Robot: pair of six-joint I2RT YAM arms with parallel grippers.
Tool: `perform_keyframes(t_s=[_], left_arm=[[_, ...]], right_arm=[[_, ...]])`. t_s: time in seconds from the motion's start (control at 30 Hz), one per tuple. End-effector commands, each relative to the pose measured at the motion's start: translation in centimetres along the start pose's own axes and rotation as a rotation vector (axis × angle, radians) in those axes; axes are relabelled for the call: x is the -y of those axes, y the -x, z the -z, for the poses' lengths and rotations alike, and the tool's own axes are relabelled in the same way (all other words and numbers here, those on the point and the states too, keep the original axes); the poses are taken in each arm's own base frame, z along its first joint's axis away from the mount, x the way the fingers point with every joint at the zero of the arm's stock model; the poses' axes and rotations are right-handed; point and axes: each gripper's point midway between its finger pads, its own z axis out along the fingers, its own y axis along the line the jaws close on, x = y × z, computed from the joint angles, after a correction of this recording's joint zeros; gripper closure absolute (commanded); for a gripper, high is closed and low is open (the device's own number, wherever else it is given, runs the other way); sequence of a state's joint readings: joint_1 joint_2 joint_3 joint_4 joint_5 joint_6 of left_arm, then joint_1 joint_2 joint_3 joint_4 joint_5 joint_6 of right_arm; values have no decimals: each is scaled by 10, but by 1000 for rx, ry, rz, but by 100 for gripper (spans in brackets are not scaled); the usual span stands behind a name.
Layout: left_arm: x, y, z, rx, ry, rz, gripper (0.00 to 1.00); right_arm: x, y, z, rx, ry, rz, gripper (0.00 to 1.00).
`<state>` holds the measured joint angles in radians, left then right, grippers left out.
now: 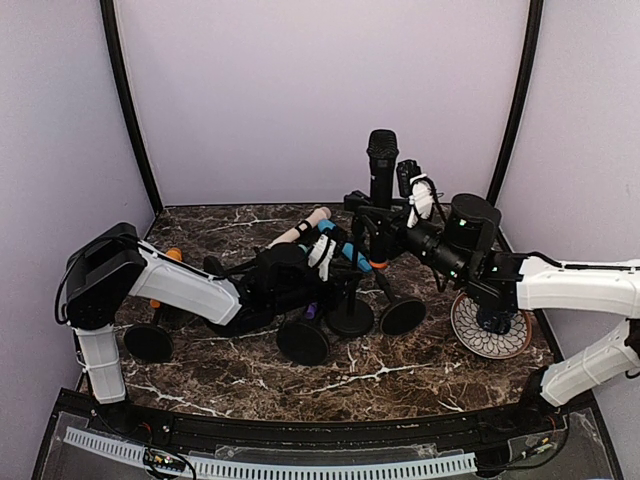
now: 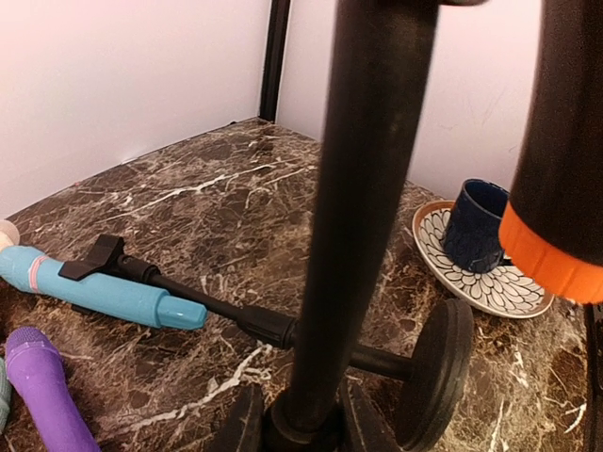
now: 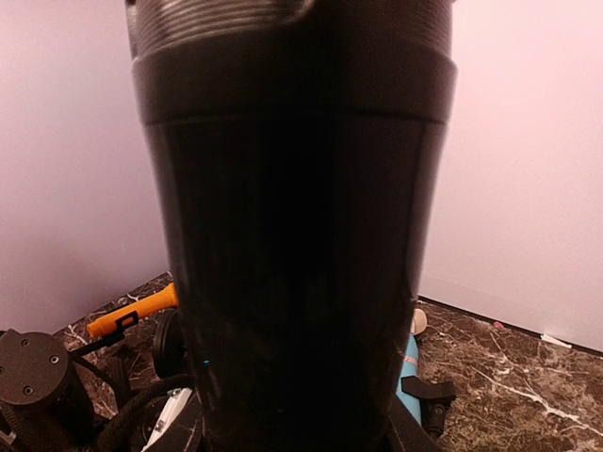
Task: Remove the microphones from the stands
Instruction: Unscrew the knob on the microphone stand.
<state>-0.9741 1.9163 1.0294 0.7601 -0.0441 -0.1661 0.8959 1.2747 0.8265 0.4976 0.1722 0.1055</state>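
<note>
Surface: dark marble tabletop (image 1: 400,375) with white veins. Plain lilac walls (image 1: 320,90) on three sides, black posts in the back corners.

Containers: one patterned plate (image 2: 490,297) near the right edge, with a dark blue cup (image 2: 476,226) upright on it. Can't see into the cup. From the top view the right arm hides part of the cup.

Task item: black microphone (image 1: 381,165) is upright at mid-tabletop, head up. Its orange-ringed tail hangs beside the upright stand (image 2: 367,188), above that stand's round base. Can't tell if it is seated in the clip.

Left pincer (image 2: 301,428): clamped low on the stand's pole, just above the base, fingers on both sides.

Right pincer (image 3: 297,428): wrapped around the microphone body, which fills the right wrist view. It reads as gripped, with no gap visible at the fingers.

Clutter:
- A second stand (image 2: 273,325) lies flat beside the upright one, its disc base tipped on edge.
- More disc bases sit toward the front and the left edge.
- A blue microphone (image 2: 104,287) lies against the fallen stand's clip end.
- A purple microphone (image 2: 47,381) lies just beside the blue one.
- An orange microphone (image 3: 132,311) lies towards the left edge.
</note>
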Motion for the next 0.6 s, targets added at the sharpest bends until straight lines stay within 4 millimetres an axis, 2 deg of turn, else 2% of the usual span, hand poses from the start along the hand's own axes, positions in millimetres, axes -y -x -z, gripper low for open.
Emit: perform_keyframes(t_s=[0.0,0.1,0.17,0.2,0.3,0.37,0.4,0.43,0.47,0.5,0.57], left_arm=[[-54,-13,6,-74,275,62,100],[-47,-9,7,-83,245,47,97],[-36,4,12,-65,185,17,83],[-29,7,14,-67,149,-5,72],[-22,16,29,-63,106,-37,51],[-18,18,38,-67,83,-58,43],[-17,13,42,-81,68,-71,40],[-15,19,47,-69,56,-75,36],[-11,13,50,-85,22,-82,35],[-11,16,53,-79,14,-82,33],[-1,10,58,-97,-93,-70,31]], right_arm=[[13,30,-3,97,-126,-36,97],[14,30,-5,92,-133,-48,97],[13,30,-5,90,-126,-44,97],[12,32,-4,93,-124,-42,97],[11,35,-1,99,-116,-32,97],[9,37,1,110,-94,-26,97],[7,37,3,115,-80,-22,97],[6,37,4,120,-63,-22,96],[4,37,5,126,-45,-22,96],[1,34,5,124,-13,-20,96],[-3,32,9,137,41,-15,97]])
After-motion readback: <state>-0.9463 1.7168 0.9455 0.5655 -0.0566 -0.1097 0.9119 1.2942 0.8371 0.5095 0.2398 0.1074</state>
